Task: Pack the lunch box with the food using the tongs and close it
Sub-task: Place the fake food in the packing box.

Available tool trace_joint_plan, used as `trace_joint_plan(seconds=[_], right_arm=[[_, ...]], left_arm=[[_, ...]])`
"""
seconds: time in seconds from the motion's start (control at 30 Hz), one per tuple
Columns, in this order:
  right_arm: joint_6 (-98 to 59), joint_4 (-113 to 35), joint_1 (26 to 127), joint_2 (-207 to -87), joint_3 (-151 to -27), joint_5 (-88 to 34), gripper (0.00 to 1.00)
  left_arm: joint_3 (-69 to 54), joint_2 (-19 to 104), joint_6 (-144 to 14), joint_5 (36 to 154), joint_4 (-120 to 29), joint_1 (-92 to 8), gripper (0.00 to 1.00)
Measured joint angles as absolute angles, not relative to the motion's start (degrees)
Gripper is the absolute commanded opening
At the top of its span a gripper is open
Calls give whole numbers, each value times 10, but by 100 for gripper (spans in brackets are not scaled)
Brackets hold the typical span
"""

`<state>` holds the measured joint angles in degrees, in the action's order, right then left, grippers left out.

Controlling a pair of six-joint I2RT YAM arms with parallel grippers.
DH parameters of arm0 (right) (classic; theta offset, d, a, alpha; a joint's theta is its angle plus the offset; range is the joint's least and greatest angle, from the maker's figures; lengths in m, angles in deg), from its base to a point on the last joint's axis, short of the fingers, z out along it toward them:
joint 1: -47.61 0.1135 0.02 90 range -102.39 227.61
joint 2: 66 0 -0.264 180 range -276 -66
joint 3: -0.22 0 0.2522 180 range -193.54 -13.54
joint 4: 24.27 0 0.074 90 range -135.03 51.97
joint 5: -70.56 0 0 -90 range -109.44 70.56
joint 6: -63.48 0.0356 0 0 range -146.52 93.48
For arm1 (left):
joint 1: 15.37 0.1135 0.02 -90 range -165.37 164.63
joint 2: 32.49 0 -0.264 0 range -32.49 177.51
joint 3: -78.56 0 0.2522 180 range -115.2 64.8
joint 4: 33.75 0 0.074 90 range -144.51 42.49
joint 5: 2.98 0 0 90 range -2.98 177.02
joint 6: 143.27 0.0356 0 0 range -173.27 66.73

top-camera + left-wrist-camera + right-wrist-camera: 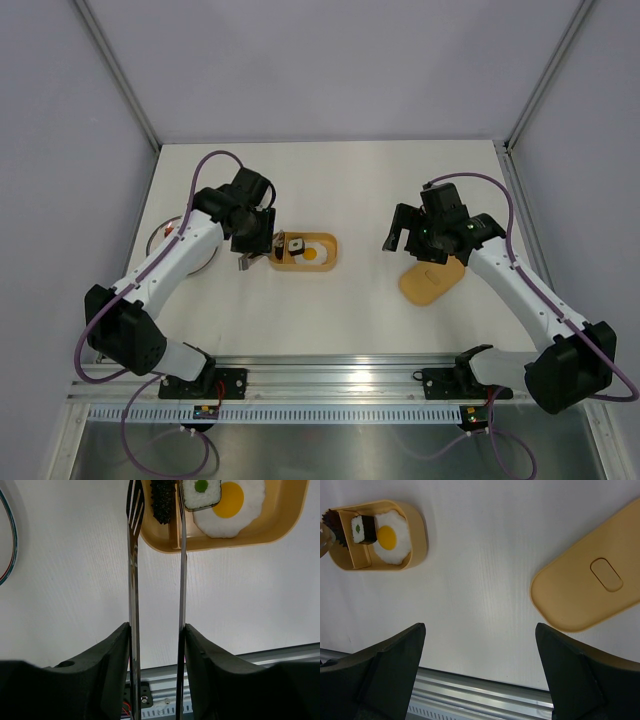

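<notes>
Lunch box (333, 252) packing is judged nearly done: the tub lies open at mid-table, and a fried egg (230, 505), a sushi roll (200, 492) and a dark ruffled piece (162, 500) are seen inside it. At its left end the tongs (132, 580) are gripped by the left gripper (156, 630), one thin arm under each finger, with the tips held apart over the rim; whether the dark piece below them is touched cannot be told. Trouble could be caused here first: if the tongs are drawn away low, the rim may be snagged and the light tub dragged or tipped. The roll is propped against the egg, so the lid (430, 282) could be kept from seating. That lid lies flat, well to the right of the box, and the right gripper (405, 238) is held over its box-side edge, jaws spread wide and empty; so flat a piece may be pushed along rather than lifted. Its path is blocked while the left arm is held over the box. Left of the box, a white plate (160, 238) is partly hidden under that arm.
</notes>
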<state>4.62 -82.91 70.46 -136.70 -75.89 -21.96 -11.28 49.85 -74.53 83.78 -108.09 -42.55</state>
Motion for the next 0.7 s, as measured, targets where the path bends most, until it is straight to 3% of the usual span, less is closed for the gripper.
trace_joint_plan(seconds=[0.7], right_arm=[[49, -829, 705, -1370, -759, -220, 99]], left_arm=[[-134, 489, -759, 834, -1069, -425, 46]])
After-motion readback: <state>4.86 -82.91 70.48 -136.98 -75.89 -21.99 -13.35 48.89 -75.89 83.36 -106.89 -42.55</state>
